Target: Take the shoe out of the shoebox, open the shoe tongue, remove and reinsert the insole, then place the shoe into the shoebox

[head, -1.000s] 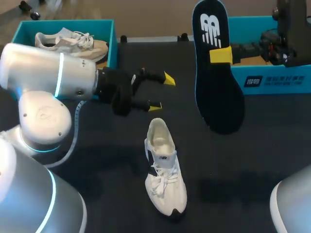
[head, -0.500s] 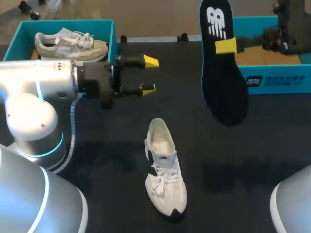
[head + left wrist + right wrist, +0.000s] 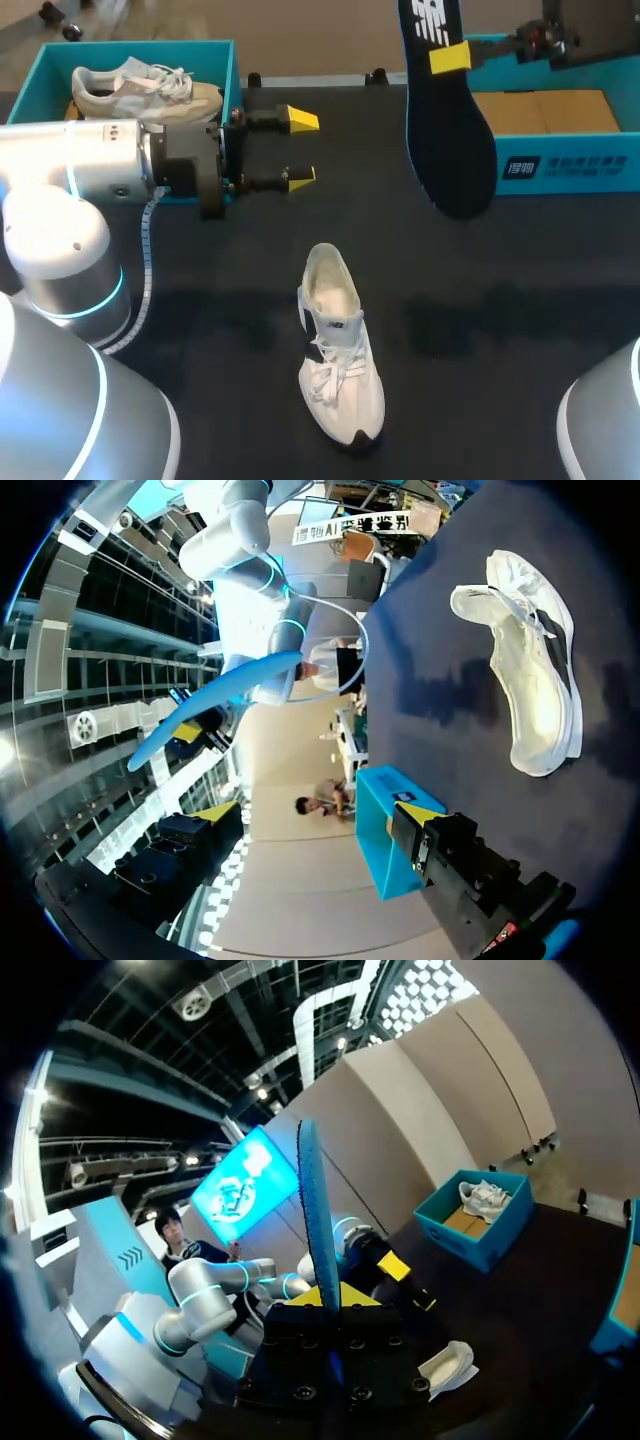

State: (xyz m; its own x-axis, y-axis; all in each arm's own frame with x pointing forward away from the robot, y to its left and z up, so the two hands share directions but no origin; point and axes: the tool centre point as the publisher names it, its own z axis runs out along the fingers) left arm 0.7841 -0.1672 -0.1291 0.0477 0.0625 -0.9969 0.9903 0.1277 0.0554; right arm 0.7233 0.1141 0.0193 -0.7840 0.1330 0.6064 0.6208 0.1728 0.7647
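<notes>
Your right gripper (image 3: 448,57) has moved the insole (image 3: 447,140) away from the shoe, clamped near its heel; your left gripper (image 3: 297,148) has drawn back, fingers wide. The shoe (image 3: 338,345) stands on the table (image 3: 520,330): steady it, then feed the insole toe-first.

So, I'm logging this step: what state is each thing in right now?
Shoe: upright on the table.
Insole: in the air, held by the right gripper.
Left gripper: open, empty.
Left box: open, second shoe inside.
Right box: open, no shoe visible inside.
</notes>
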